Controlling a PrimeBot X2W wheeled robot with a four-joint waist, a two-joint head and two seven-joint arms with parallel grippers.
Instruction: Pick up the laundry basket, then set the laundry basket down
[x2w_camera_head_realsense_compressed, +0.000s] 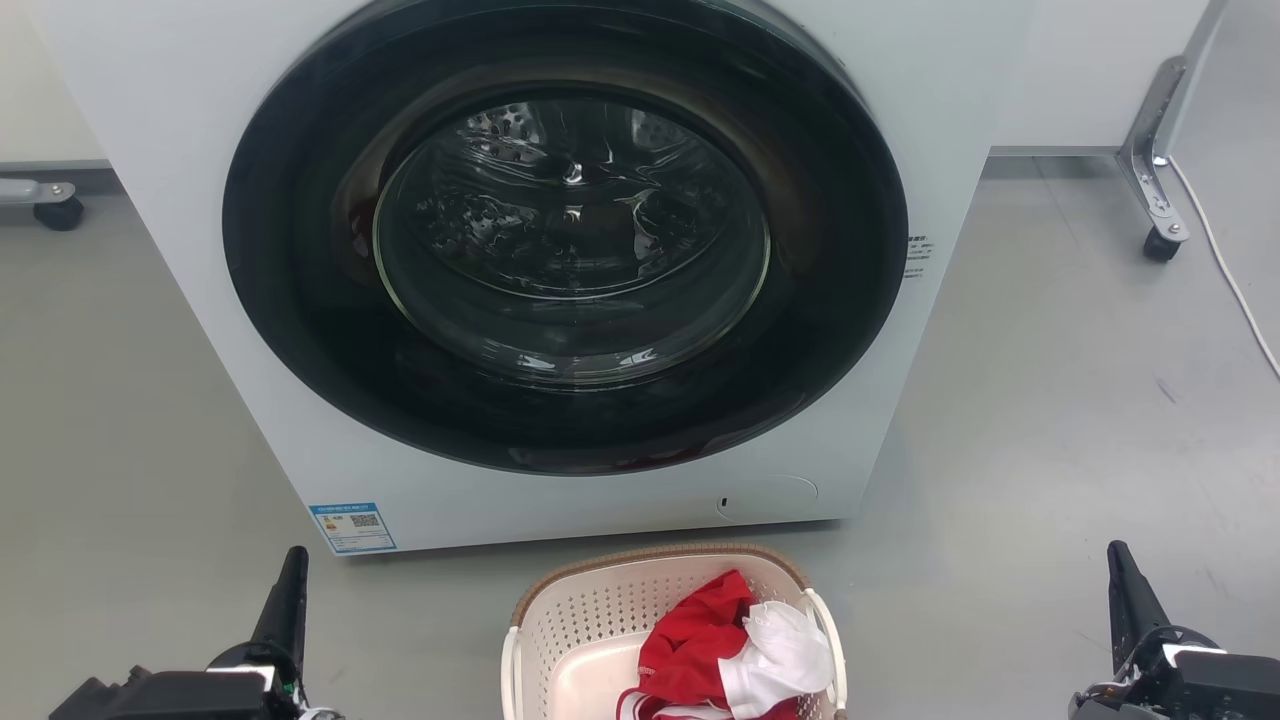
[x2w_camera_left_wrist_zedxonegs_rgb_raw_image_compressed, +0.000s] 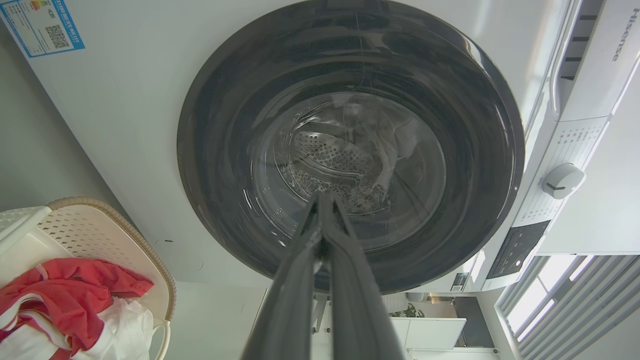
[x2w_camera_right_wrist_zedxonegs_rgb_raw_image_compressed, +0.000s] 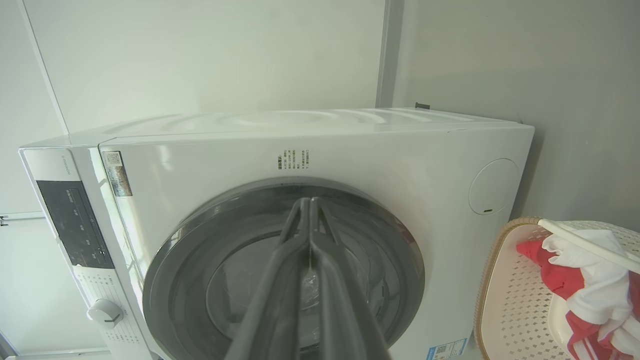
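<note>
**Cream basket on the grey floor, close before the washer**

A white washer (x2w_camera_head_realsense_compressed: 150, 150) stands on the grey floor (x2w_camera_head_realsense_compressed: 1050, 400). Its round dark door (x2w_camera_head_realsense_compressed: 565, 235) is closed, and the steel drum (x2w_camera_head_realsense_compressed: 560, 190) shows through the glass. A blue label (x2w_camera_head_realsense_compressed: 352, 527) sits at the lower left corner of its front. To the right of the washer a metal leg (x2w_camera_head_realsense_compressed: 1145, 150) on a black caster (x2w_camera_head_realsense_compressed: 1160, 245) stands beside a white cable (x2w_camera_head_realsense_compressed: 1235, 285) that trails over the floor.

The basket (x2w_camera_head_realsense_compressed: 590, 610) stands on the floor just in front of the washer's base, at the bottom middle of the head view. It is between the two end effectors and apart from both, with bare floor on either side. It is cream-white plastic with rounded corners, and its walls are pierced by rows of small holes. It has a brown woven-look rim (x2w_camera_head_realsense_compressed: 650, 553) and a white handle (x2w_camera_head_realsense_compressed: 826, 620) at the side. Inside, a red cloth (x2w_camera_head_realsense_compressed: 700, 640) and a white cloth (x2w_camera_head_realsense_compressed: 785, 655) are heaped toward the right, leaving the bottom bare at the left.

The left end effector (x2w_camera_head_realsense_compressed: 293, 565) is at the lower left, pointing up toward the washer. In the left wrist view its fingers are pressed together at the tips, holding nothing. The right end effector (x2w_camera_head_realsense_compressed: 1118, 560) is at the lower right, likewise narrow, tip against tip and empty.
</note>
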